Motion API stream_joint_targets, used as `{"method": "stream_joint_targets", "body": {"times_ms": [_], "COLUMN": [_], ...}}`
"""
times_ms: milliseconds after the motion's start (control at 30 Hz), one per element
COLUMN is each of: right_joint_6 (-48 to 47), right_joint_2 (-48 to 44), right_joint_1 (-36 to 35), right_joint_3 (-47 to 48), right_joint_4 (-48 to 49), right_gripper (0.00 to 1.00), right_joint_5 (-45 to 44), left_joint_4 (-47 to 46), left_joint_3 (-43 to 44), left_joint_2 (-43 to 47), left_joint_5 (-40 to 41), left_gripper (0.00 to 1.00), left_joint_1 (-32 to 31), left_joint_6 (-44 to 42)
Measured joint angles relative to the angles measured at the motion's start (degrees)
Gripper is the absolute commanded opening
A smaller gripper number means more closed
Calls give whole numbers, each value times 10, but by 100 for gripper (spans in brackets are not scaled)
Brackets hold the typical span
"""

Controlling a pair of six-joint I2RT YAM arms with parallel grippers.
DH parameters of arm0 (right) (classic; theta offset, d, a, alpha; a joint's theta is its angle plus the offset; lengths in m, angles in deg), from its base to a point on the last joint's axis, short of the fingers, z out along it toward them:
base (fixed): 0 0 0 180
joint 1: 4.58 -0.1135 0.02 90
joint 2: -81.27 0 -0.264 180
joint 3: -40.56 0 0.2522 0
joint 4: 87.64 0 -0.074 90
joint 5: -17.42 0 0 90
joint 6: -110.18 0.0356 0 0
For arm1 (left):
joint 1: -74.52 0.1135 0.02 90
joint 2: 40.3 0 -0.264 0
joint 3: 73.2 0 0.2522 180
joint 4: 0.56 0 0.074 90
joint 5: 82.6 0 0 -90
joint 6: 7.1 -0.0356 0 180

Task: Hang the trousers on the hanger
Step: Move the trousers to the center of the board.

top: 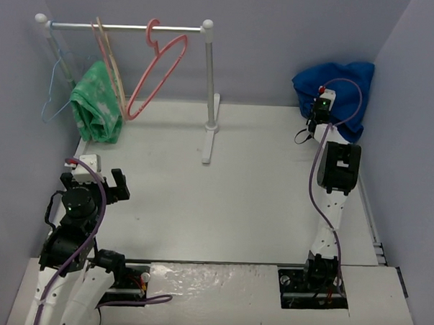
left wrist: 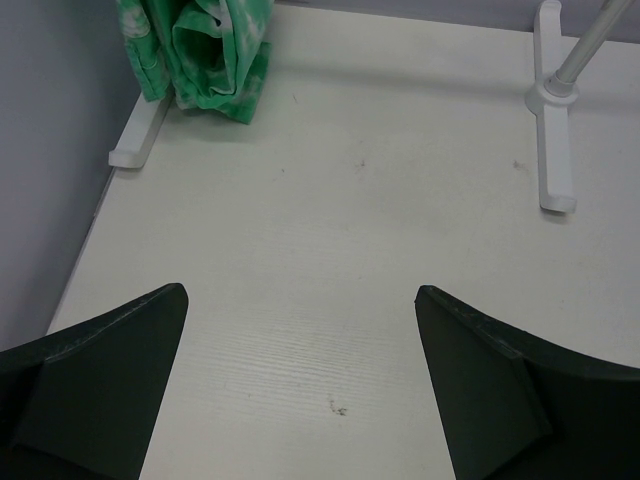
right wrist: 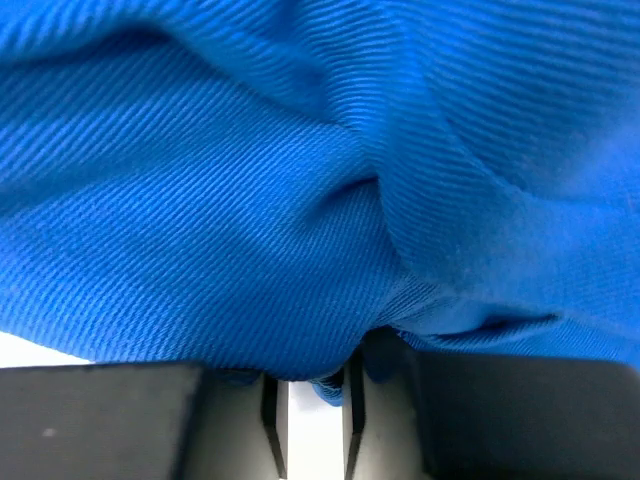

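A plain royal blue with fine diagonal ribbing is shown by the large soft cloth trousers (right wrist: 300,180), salmon pink by the thick-rimmed triangular plastic hanger (top: 172,45), and green mottled with paler patches by the smaller draped cloth (left wrist: 215,50).
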Motion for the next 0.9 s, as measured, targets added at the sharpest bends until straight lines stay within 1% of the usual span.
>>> {"method": "stream_joint_targets", "body": {"times_ms": [133, 200, 300, 400, 567, 633, 700, 800, 833, 900], "right_joint_6": [-15, -24, -35, -36, -1, 20, 43, 87, 98, 119], "right_joint_2": [-9, -40, -125, -231, -436, -512, -575, -646, -665, -677], "right_joint_1": [5, 2, -17, -54, -144, -182, -217, -257, -268, -294], "right_joint_3": [0, -26, -74, -93, -118, -148, -188, -277, -311, -370], "right_joint_4": [-16, -30, -72, -104, -104, -91, -78, -55, -50, -47], "right_gripper": [0, 0, 0, 0, 0, 13, 41, 73, 85, 91], "right_joint_5": [42, 51, 50, 48, 36, 35, 36, 36, 35, 39], "left_joint_4": [-1, -1, -1, -2, -3, -3, 0, 9, 10, 11], "left_joint_3": [-2, -3, -3, -3, -3, -3, 1, 19, 27, 39], "left_joint_2": [0, 0, 0, 2, 5, 4, 0, -15, -21, -32], "left_joint_5": [0, -2, -3, -4, -15, -22, -30, -46, -52, -73], "left_gripper": [97, 97, 97, 97, 97, 97, 97, 97, 97, 97], "left_joint_1": [0, 0, 0, 0, 0, 0, 0, -1, -2, -3], "left_joint_6": [-1, -1, -1, -1, 2, 3, 4, 6, 7, 14]}}
